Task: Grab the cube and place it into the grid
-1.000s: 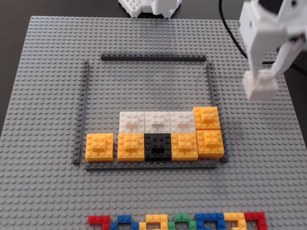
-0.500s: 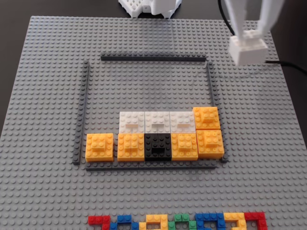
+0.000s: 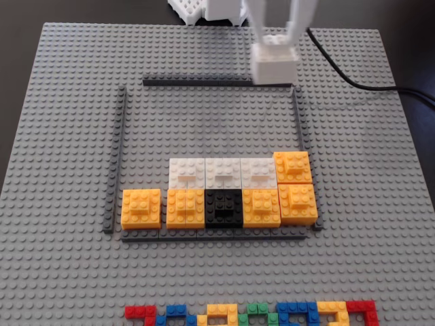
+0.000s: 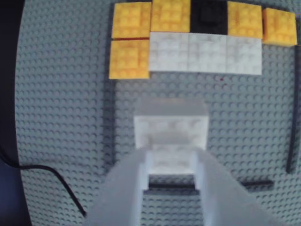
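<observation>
Your bench is a light grey studded baseplate (image 3: 61,136) against a dark background. Reading the fixed view left to right: the grid (image 3: 122,156) is fenced by dark strips, with orange blocks (image 3: 141,208) along its 6 o'clock edge, a black block (image 3: 223,207) among them, and three white blocks (image 3: 222,172) just above. At 1 o'clock, over the grid's top strip, the gripper (image 3: 274,58) hangs with its jaws closed on the cube (image 3: 274,64); the wrist view shows it (image 4: 171,132) pinched on both sides. Carry it toward 6 o'clock, clear of the strip. Square it to the studs, then lower it onto bare baseplate before you release.
</observation>
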You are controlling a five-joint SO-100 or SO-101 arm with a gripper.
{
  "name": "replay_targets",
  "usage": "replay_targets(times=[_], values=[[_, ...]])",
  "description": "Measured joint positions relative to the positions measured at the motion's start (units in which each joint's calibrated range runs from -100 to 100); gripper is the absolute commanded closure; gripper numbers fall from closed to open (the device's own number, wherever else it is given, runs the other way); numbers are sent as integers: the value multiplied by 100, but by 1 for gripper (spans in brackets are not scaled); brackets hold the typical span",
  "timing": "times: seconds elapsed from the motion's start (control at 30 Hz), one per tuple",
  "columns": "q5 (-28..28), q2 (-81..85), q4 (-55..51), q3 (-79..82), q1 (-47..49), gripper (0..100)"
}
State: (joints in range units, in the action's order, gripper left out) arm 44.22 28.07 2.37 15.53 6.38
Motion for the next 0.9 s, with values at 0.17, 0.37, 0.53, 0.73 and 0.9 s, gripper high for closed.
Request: replay_targets(times=[0.17, 0.37, 0.53, 0.73, 0.9], values=[[264, 204, 78, 353, -496, 100], [601, 237, 200, 591, -1152, 100], [811, -34, 342, 600, -1538, 100], [987, -704, 557, 600, -1786, 100], [1133, -1366, 791, 600, -1969, 100]])
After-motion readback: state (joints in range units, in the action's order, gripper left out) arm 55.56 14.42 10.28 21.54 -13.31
